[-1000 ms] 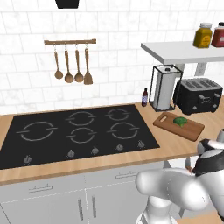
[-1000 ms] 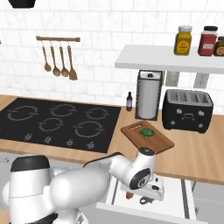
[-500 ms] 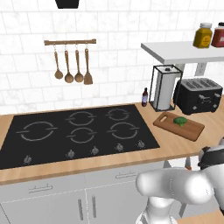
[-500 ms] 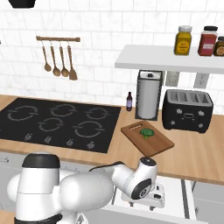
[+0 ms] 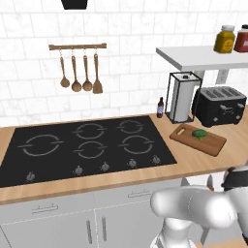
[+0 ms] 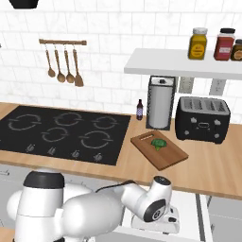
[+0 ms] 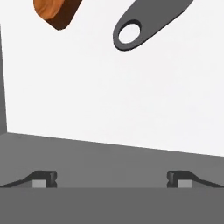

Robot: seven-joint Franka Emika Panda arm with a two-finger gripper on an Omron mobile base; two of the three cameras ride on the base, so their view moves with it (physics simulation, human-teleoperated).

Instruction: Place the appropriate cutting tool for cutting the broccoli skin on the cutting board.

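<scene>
Gripper (image 7: 112, 178) spread wide, holding nothing, pointed down at white drawer floor (image 7: 109, 96). Ahead of fingertips: dark grey handle (image 7: 148, 19) with hanging hole, and beside it brown wooden handle end (image 7: 57, 11). Up on counter, cutting board (image 6: 159, 150) lies in front of paper towel roll (image 6: 159, 103) and toaster (image 6: 202, 119); broccoli (image 6: 158, 143) rests on board, near its middle.

Both base cams sit behind the arm, left and right, angled forward-down; they share the surface (image 5: 121, 181), hob (image 5: 87, 145), cutting board (image 6: 159, 149). Hand cam looks close into a white drawer floor (image 7: 113, 92).
</scene>
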